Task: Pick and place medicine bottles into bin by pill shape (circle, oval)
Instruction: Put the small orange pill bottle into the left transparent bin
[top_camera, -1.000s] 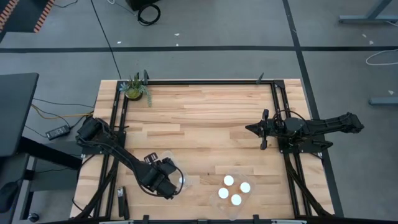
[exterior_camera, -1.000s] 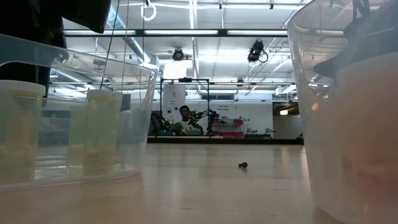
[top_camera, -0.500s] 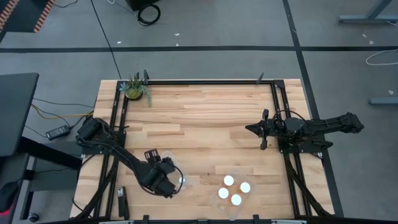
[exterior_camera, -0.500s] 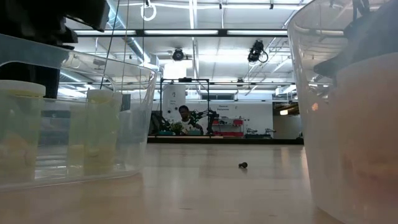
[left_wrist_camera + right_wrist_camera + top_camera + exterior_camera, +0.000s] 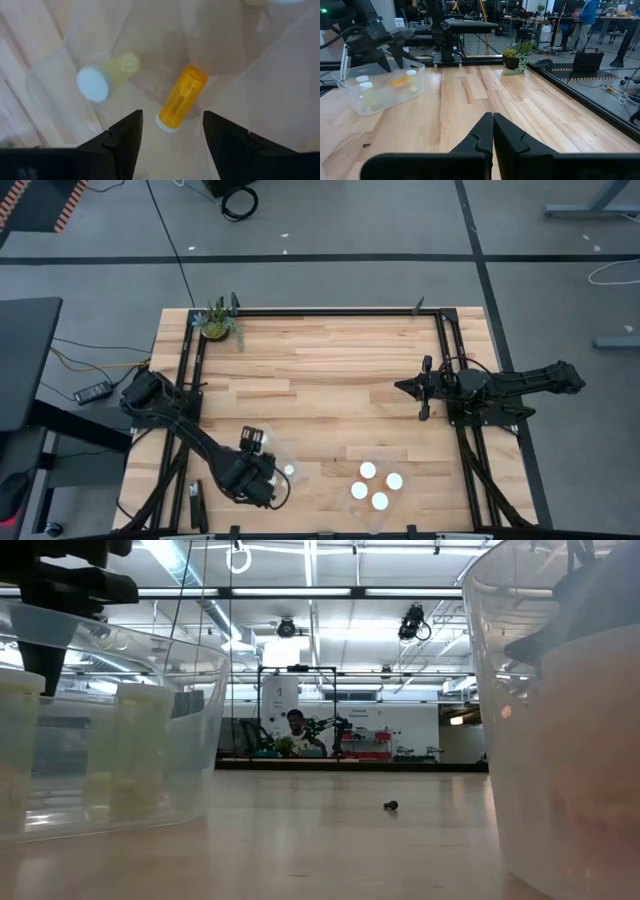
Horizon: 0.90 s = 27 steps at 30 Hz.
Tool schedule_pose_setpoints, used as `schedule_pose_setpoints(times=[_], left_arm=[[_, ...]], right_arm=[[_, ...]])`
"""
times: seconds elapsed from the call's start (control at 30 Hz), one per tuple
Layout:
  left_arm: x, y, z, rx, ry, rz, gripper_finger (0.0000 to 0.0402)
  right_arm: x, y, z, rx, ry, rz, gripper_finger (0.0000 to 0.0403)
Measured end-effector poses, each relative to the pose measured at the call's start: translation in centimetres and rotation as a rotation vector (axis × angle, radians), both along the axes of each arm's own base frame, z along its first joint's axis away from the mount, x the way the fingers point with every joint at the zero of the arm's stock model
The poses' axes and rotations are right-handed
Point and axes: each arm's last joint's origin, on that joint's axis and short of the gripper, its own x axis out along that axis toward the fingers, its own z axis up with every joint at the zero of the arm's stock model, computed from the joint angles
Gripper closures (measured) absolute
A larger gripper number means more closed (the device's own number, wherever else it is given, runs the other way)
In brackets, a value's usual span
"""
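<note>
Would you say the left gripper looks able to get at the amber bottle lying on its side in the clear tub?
Probably yes. The left gripper hangs open right over the amber bottle, fingers either side, nothing between. The clear tub has an open top; a white-capped bottle stands beside, apart.

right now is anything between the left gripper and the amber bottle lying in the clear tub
Nothing visible. The open left gripper hangs directly over the amber white-capped bottle lying on its side in the clear plastic tub; a second, upright bottle stands off to one side.
</note>
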Motion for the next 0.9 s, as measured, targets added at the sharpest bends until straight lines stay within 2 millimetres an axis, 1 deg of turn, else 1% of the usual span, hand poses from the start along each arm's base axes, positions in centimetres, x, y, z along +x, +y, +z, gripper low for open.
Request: schedule_pose_setpoints(times=[0.17, 0.4, 0.5, 0.57, 0.7, 0.83, 0.9], left_arm=[[0.0, -0.1, 0.0, -0.020, 0.036, -0.069, 0.0199], [0.1, -0.3, -0.1, -0.021, 0.101, -0.384, 0.0221], [0.6, -0.3, -0.1, -0.037, 0.090, -0.466, 0.0229], [1.1, -0.2, -0.1, -0.065, 0.074, -0.491, 0.0233], [2.0, 0.7, -0.3, -0.173, 0.099, -0.470, 0.0239], [2.3, 2.1, -1.1, -0.184, 0.137, -0.446, 0.0241], [2.3, 2.3, -1.6, -0.201, 0.137, -0.453, 0.0240]], right_arm=[[0.0, 0.0, 0.0, 0.000, 0.000, 0.000, 0.0383], [0.0, 0.0, 0.0, 0.000, 0.000, 0.000, 0.0383], [0.0, 0.0, 0.0, 0.000, 0.000, 0.000, 0.0383], [0.0, 0.0, 0.0, 0.000, 0.000, 0.000, 0.0383], [0.0, 0.0, 0.0, 0.000, 0.000, 0.000, 0.0383], [0.0, 0.0, 0.0, 0.000, 0.000, 0.000, 0.0383], [0.0, 0.0, 0.0, 0.000, 0.000, 0.000, 0.0383]])
